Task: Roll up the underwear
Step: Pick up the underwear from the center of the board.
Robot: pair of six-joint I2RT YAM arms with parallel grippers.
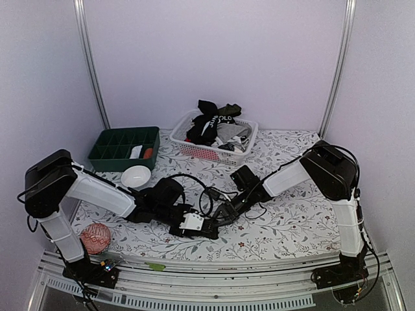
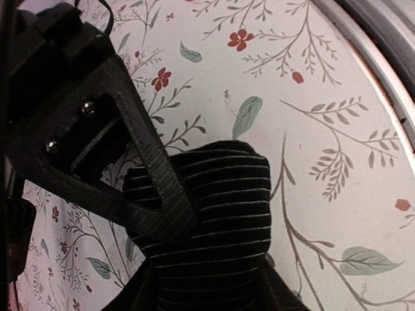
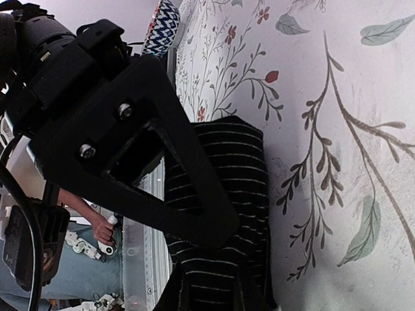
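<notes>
Looking at a white table cover (image 1: 292, 220) printed with red flowers. Counting two arms, one white plastic lattice basket (image 1: 207, 153) heaped with black, white and grey underwear (image 1: 211, 123), one green compartment tray (image 1: 123, 166), one white bowl (image 1: 136, 176), one red patterned bowl (image 1: 95, 236). Seeing white lettering on a black waistband in the basket, only partly readable. Finding one black pinstriped underwear piece (image 2: 227, 194) lying near the front edge. Recording the right gripper (image 1: 220, 214) pinching its cloth, with jaws nearly together. Failing to make out the opening of the left gripper (image 1: 206, 228), with one finger lying across the stripes.
</notes>
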